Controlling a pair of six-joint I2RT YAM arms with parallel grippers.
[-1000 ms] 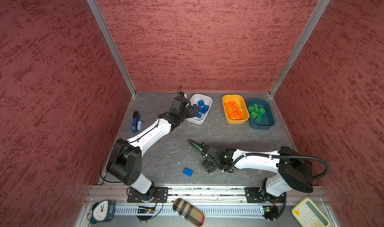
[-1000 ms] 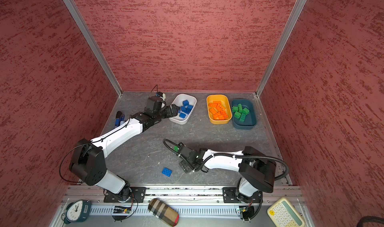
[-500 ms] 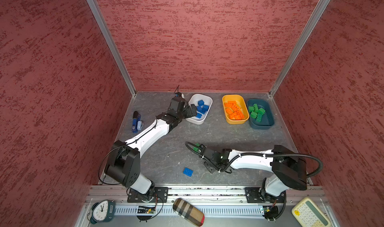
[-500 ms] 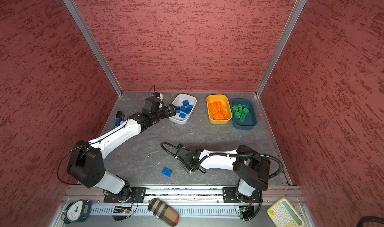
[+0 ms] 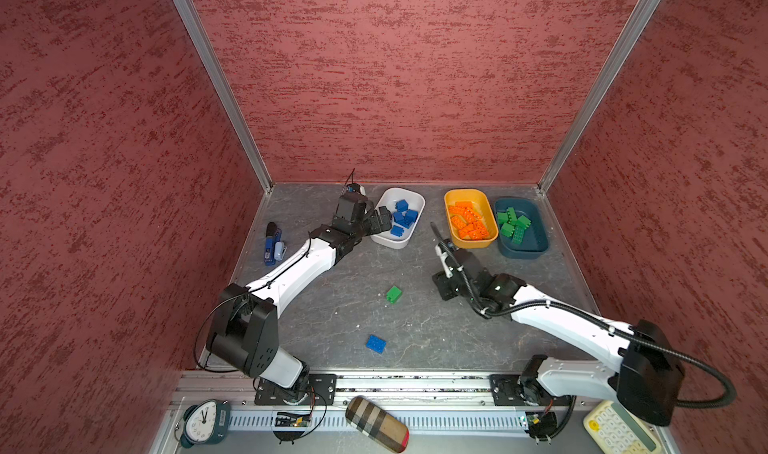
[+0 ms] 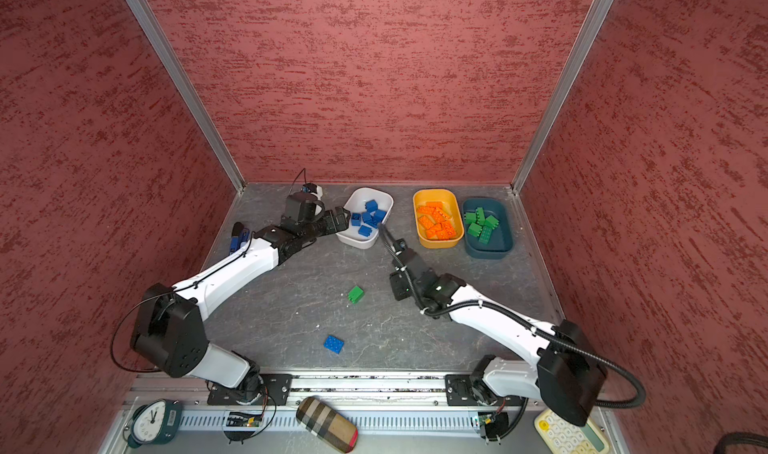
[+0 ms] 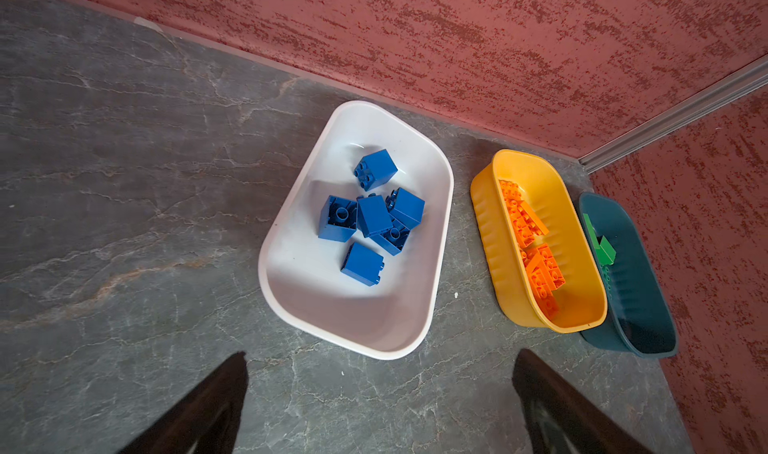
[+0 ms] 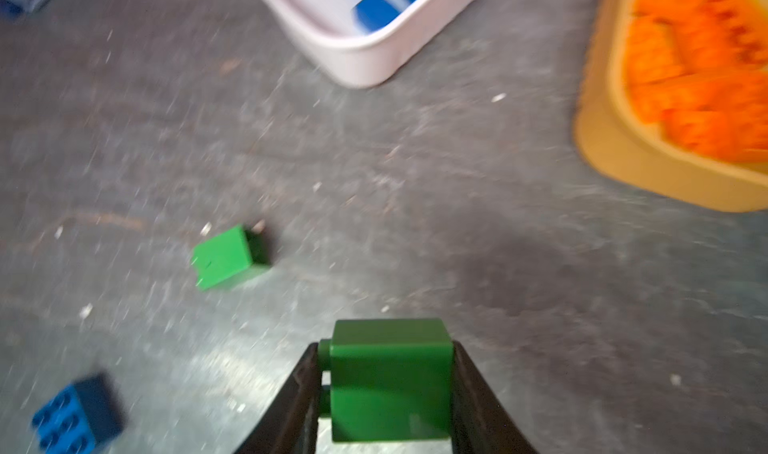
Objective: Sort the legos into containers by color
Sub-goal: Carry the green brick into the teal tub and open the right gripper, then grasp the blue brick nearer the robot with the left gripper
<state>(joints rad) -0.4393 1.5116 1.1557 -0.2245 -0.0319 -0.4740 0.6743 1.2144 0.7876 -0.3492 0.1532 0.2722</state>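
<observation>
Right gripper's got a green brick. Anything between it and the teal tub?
Yes: the yellow-orange tub of orange bricks sits between the right gripper, shut on the green brick, and the dark teal tub. Nothing else visible.

3 tubs stood in a row along the far edge. The white tub [image 5: 390, 243] on the left held 6 blue bricks [image 5: 402, 217]. The yellow-orange tub [image 5: 478, 242] in the middle was heaped with orange bricks [image 5: 469, 225]. Just right of it, the dark teal tub [image 5: 525, 251] held green bricks [image 5: 513, 225]. A loose green brick [image 5: 393, 294] lay tipped on its side mid-table. A loose blue brick [image 5: 375, 344], studs up, lay nearer. The held green brick [image 8: 390, 379] sat clamped in the right gripper [image 8: 386, 360].
</observation>
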